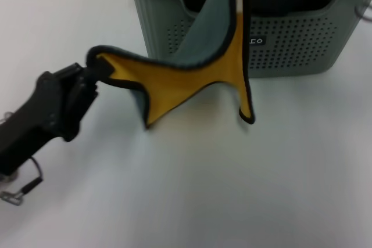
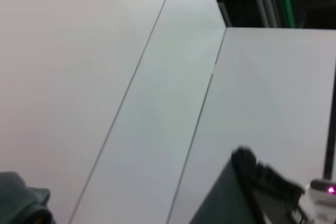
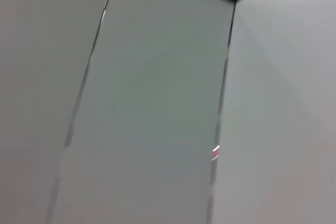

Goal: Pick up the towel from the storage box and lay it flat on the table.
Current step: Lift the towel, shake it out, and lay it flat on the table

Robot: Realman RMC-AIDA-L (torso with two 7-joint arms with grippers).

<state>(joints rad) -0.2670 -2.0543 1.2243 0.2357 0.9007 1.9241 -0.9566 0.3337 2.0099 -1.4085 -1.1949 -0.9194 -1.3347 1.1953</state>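
The towel [image 1: 180, 85] hangs stretched in the air in front of the storage box [image 1: 302, 45], mustard-yellow side towards me and grey-teal side behind. Its upper end runs out of the top of the head view, so what holds it there is hidden in that view. My left gripper [image 1: 93, 76] is shut on the towel's left corner, high above the white table [image 1: 232, 190], to the left of the box. Two loose corners of the towel dangle above the table. My right gripper shows at the lower right of the left wrist view.
The box stands at the back of the table, with dark contents inside. A thin cable loop [image 1: 23, 187] hangs under my left arm. Both wrist views show mostly white panels; the left wrist view also has my right gripper.
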